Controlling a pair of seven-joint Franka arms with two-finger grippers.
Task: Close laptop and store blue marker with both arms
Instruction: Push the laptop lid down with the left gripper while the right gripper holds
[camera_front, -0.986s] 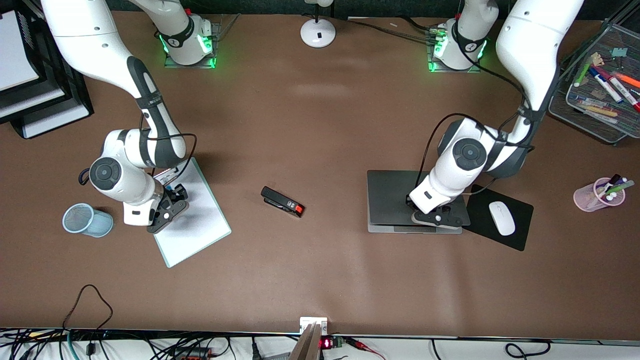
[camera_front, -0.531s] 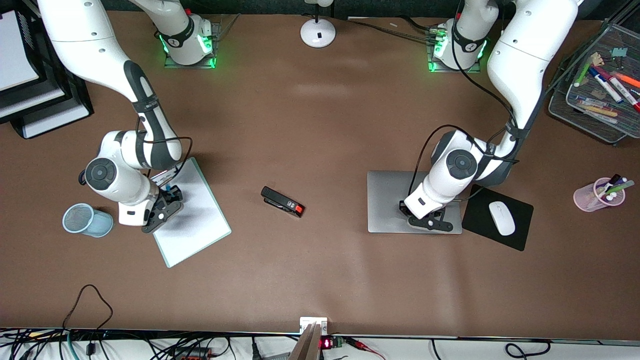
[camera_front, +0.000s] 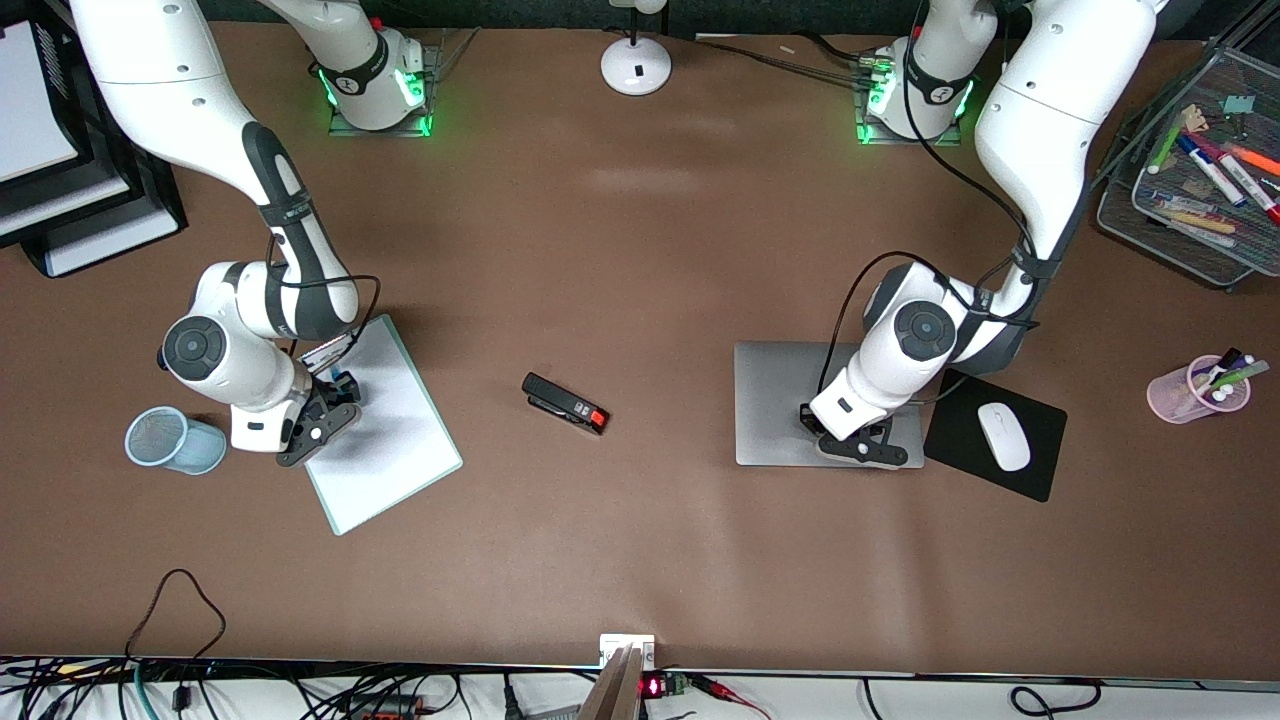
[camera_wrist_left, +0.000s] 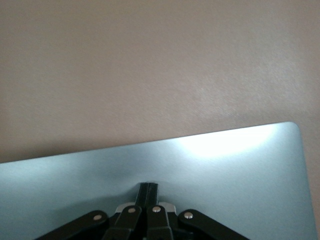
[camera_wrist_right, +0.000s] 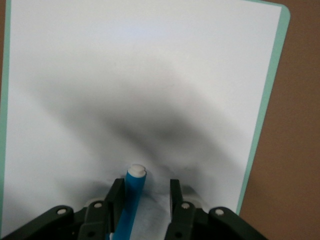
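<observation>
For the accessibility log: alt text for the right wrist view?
The right gripper, fingers apart, brackets the blue marker, which leans against one finger over a white board with a green edge. Brown table shows beside the board.

You're looking at an office-style robot lab: worktop (camera_front: 640, 250) with laptop (camera_front: 780, 400), mouse (camera_front: 1003, 436), stapler (camera_front: 565, 403), paper trays (camera_front: 60, 190) upper left, cables (camera_front: 180, 690) along the bottom.

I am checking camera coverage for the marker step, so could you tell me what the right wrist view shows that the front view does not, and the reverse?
Only the right wrist view clearly shows the blue marker standing between the right gripper's fingers, touching one of them.

Only the front view shows the closed laptop with the shut left gripper on its lid, the mesh cup and the stapler.

Both show the right gripper over the white board.
</observation>
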